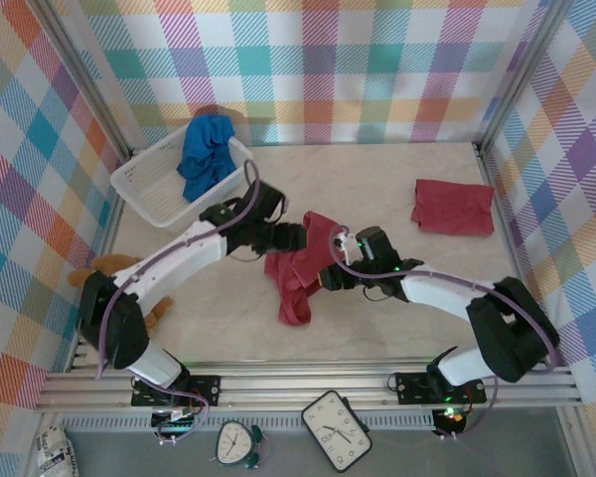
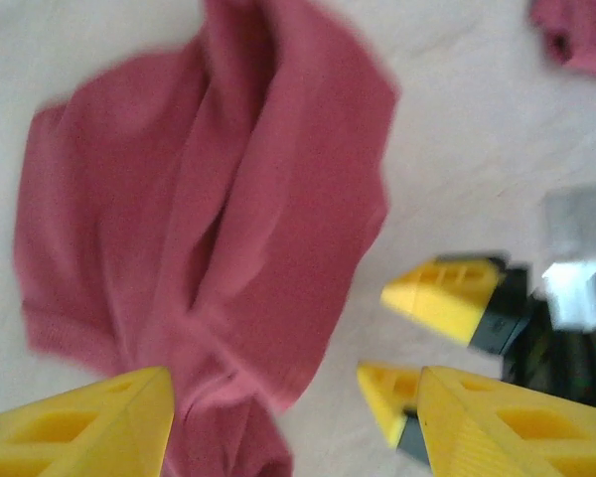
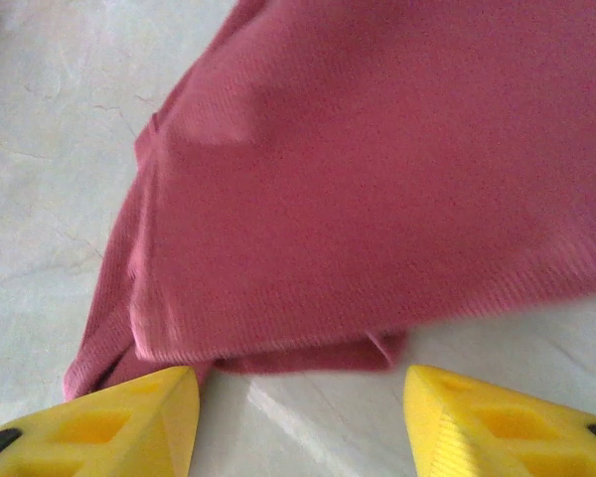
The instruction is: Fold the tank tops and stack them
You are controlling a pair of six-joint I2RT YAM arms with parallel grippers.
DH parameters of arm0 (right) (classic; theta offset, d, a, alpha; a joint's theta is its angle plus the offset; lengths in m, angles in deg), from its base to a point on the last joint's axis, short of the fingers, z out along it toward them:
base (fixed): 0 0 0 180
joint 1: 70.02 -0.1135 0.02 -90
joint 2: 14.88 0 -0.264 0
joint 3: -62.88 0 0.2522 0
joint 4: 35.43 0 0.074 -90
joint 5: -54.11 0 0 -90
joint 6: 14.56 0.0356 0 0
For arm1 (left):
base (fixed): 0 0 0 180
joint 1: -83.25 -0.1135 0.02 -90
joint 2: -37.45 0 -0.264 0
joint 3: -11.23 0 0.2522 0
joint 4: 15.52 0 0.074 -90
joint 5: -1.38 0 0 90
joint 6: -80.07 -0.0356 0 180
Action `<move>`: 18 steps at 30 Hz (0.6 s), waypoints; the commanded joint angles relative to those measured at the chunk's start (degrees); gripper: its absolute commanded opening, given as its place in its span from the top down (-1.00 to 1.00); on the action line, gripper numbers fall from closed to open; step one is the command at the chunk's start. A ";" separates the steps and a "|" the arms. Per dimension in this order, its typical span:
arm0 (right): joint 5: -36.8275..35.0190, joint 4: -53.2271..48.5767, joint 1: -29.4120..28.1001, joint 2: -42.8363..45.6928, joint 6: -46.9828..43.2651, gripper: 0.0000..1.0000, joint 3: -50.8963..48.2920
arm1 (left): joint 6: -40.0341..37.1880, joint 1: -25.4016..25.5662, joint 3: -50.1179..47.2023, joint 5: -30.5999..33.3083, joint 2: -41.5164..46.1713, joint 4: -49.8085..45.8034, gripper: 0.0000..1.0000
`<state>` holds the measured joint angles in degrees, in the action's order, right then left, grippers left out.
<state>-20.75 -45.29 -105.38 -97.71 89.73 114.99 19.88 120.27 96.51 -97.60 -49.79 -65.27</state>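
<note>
- Tank tops first: the crumpled dark red top (image 1: 296, 266) lies bunched in the middle of the surface (image 1: 228, 323)
- Your left end effector (image 2: 293, 407) hangs over it, fingers spread wide, cloth loose between them and nothing pinched
- Your right end effector (image 3: 298, 388) is open too, just off the cloth's hem, with bare surface between its fingers
- You have the folded dark red top (image 1: 454, 207) lying flat near the right edge, well apart
- Your blue top (image 1: 207, 154) is heaped in the white basket (image 1: 149, 191) at the far left corner
- Your teddy bear (image 1: 107, 266) lies by the left edge
</note>
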 commanded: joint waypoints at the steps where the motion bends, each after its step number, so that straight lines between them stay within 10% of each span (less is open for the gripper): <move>1: -1.34 2.49 -1.54 -2.49 -2.42 -0.14 4.17 | 7.46 0.95 -11.67 -1.81 3.52 4.14 -0.31; 18: -9.23 1.33 -10.60 -9.46 -8.59 -0.02 7.92 | 21.17 11.67 -29.91 -4.43 2.58 23.30 -0.14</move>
<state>-27.90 -44.28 -115.19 -106.10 83.43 120.98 39.02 130.87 67.34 -100.59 -45.48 -46.67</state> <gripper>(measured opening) 0.521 0.575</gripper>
